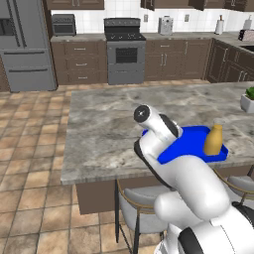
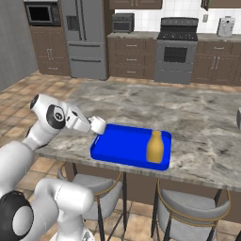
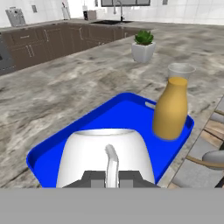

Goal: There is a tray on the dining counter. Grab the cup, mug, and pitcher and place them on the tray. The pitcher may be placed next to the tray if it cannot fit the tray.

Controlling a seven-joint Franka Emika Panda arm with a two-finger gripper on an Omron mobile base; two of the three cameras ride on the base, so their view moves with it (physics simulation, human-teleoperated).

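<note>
The mug (image 3: 105, 159), white and upside-down looking from the hand view, sits low over the near end of the blue tray (image 3: 109, 116), its thin handle pinched between the closed fingers of the tool (image 3: 111, 177). The yellow-orange pitcher (image 3: 170, 109) stands upright at the tray's other end. The tray lies on the marbled table (image 2: 188, 117) near its front edge, above grey stools (image 2: 188, 207); a potted plant (image 3: 143, 45) stands farther along.

The grey-beige marbled counter (image 2: 197, 113) carries a blue tray (image 2: 120, 146) at its near edge. A white potted plant (image 3: 143, 46) stands at the tray's one o'clock in the hand view.
</note>
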